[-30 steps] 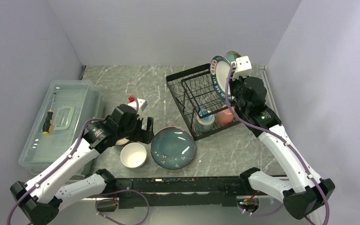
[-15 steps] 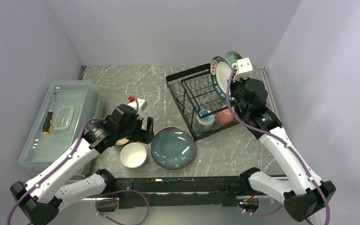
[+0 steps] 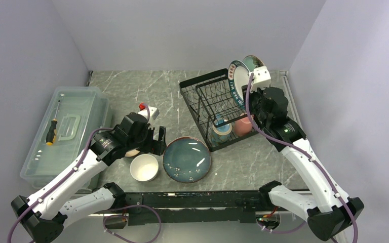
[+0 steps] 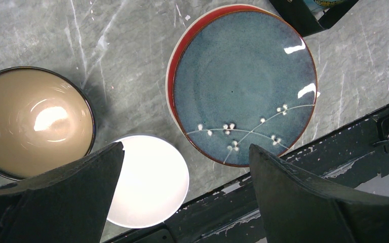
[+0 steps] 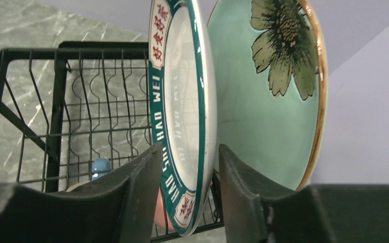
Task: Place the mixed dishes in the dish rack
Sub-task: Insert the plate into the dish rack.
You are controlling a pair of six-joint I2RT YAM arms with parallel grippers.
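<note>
The black wire dish rack (image 3: 207, 101) holds a white plate with a lettered dark rim (image 5: 182, 101) on edge. A mint-green flower plate (image 5: 263, 101) stands right behind it. My right gripper (image 5: 191, 147) straddles the lettered plate's lower rim, open, with a gap on each side. A blue mug (image 3: 222, 129) and a pink mug (image 3: 243, 125) sit in the rack's basket. My left gripper (image 4: 186, 148) hangs wide open above the table. Below it are a white bowl (image 4: 152, 179), a brown bowl (image 4: 33, 119) and a blue blossom plate (image 4: 243, 81) lying on a red plate (image 4: 174, 50).
A clear plastic box (image 3: 66, 131) with a screwdriver (image 3: 51, 132) on its lid stands at the left. The black frame rail (image 3: 192, 195) at the table's near edge runs just below the white bowl and stacked plates. Grey walls close in on three sides.
My right gripper has opened off the lettered plate, which stays standing in the rack. The left arm has not moved.
</note>
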